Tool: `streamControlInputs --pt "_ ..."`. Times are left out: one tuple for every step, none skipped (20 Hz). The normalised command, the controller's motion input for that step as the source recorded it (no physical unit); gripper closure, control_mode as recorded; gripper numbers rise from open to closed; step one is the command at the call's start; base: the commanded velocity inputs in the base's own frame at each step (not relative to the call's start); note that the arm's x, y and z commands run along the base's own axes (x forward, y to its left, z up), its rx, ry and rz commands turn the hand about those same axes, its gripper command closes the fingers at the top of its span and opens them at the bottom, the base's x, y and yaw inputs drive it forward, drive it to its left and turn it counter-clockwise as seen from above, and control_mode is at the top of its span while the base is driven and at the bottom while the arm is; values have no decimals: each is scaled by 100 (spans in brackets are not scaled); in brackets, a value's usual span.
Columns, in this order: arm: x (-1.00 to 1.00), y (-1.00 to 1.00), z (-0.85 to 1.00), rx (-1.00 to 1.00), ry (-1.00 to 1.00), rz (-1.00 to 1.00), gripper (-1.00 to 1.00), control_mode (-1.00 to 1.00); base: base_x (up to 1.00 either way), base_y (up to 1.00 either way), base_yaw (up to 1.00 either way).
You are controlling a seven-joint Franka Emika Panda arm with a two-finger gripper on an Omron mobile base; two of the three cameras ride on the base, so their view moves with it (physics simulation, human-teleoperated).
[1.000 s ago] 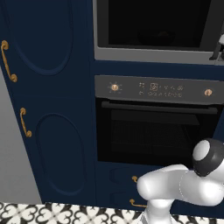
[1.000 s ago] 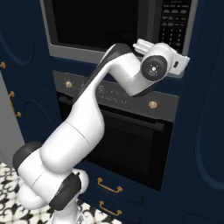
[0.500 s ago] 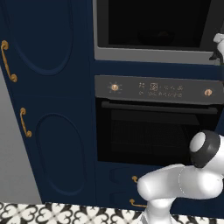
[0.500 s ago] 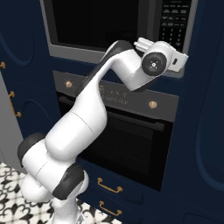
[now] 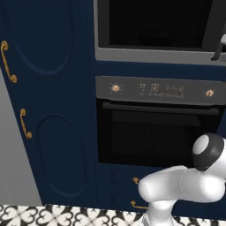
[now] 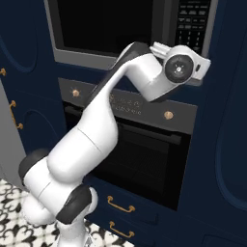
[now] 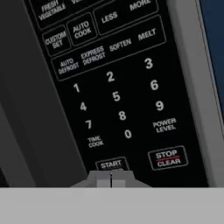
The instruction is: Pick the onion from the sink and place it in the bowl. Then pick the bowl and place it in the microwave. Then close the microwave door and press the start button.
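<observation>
Microwave (image 6: 111, 29) door (image 5: 154, 26) looks shut already. Gripper (image 7: 111, 179) fingers pinched together, holding nothing, so the tip acts as one poker, right at START (image 7: 111, 164) on keypad (image 6: 192, 21), above oven (image 5: 156, 128). Press prob next.

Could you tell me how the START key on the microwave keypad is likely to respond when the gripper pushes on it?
The START key looks printed flush into a flat panel, so it probably gives very little. The closed gripper offers a narrow tip, which might slide on the smooth keypad. STOP CLEAR sits beside it, so drift could hit that.
</observation>
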Motion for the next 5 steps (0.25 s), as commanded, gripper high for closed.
streamControlInputs --pt "-93 8 0 6 0 0 100 -100 0 0 0" --pt "-85 1 0 5 0 0 100 -100 0 0 0" --pt "-80 4 0 6 -2 0 100 -100 0 0 0" --pt "-81 9 0 7 -4 0 100 -100 0 0 0" --pt "-87 15 0 8 -7 0 100 -100 0 0 0"
